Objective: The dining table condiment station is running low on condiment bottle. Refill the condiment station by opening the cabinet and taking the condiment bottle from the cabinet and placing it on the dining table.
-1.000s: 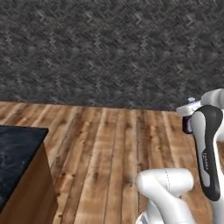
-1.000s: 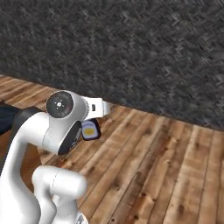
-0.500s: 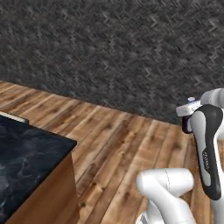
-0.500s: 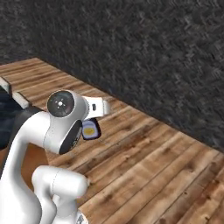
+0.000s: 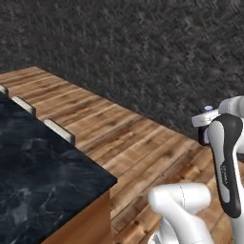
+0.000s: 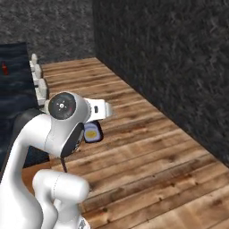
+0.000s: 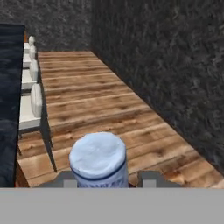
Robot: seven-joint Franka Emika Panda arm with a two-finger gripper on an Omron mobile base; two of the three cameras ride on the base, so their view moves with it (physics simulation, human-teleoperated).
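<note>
dining table (image 6: 15, 67), stools (image 6: 39, 85), possibly red bottle (image 6: 4, 68)

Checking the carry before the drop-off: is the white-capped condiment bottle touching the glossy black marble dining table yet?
Apart. In the hand view the condiment bottle sits between the gripper fingers above wooden floor, the dining table well off to its left.

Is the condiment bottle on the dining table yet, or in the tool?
In the tool. The hand view shows the condiment bottle between the fingertips above wooden floor; the dining table lies off to one side.
</note>
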